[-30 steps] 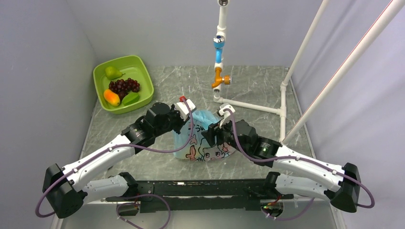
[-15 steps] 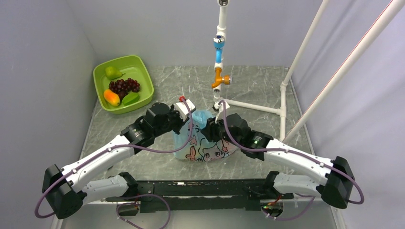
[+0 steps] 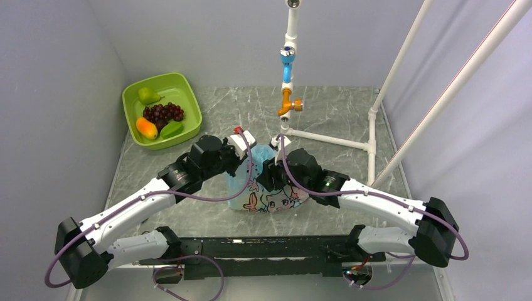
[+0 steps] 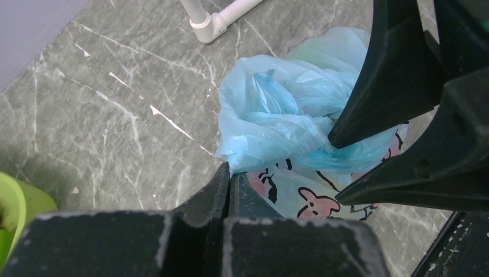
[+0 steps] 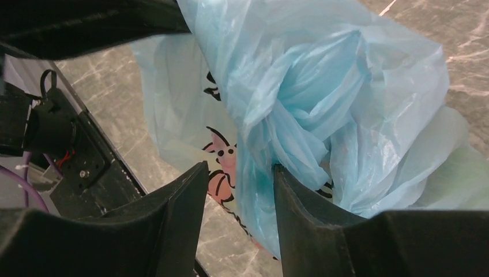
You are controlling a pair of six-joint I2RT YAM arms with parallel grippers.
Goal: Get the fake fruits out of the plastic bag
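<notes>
Your thin translucent light-blue plastic bag (image 3: 268, 188), printed with a cartoon face, sits crumpled near the middle of the grey marbled table (image 3: 339, 110), towards its near side. Both wrists crowd over the top of it.

Your left gripper (image 4: 229, 175) has its jaws pressed flat together. The bag's left edge runs right into the tips, so it looks pinched there. Your right gripper (image 5: 239, 170) stands about half spread at the bunched mouth of the bag. A fold of blue film hangs in the gap against one finger (image 5: 294, 231), but the jaws are not clamped on it. The two grippers are very near each other, so you have little room between them.

You cannot make out any fruit through the film. An orange-and-yellow fake fruit (image 3: 146, 128) and a green fake fruit (image 3: 170, 129) lie in the lime-green square tub (image 3: 188, 94) at the far left. A dark purple grape bunch (image 3: 164, 113) and a pale green pear (image 3: 148, 95) lie beside them.

You have bare table left of the bag up to the tub, and to the far right up to the white pipe frame (image 3: 326, 138). The frame's foot lies just beyond the bag's far edge, and its upright carries a blue and orange fitting (image 3: 286, 75). Plain grey walls close in on the left and far sides, with the tub almost against the left one. A black rail (image 3: 270, 248) runs along the near edge, near the bag.
</notes>
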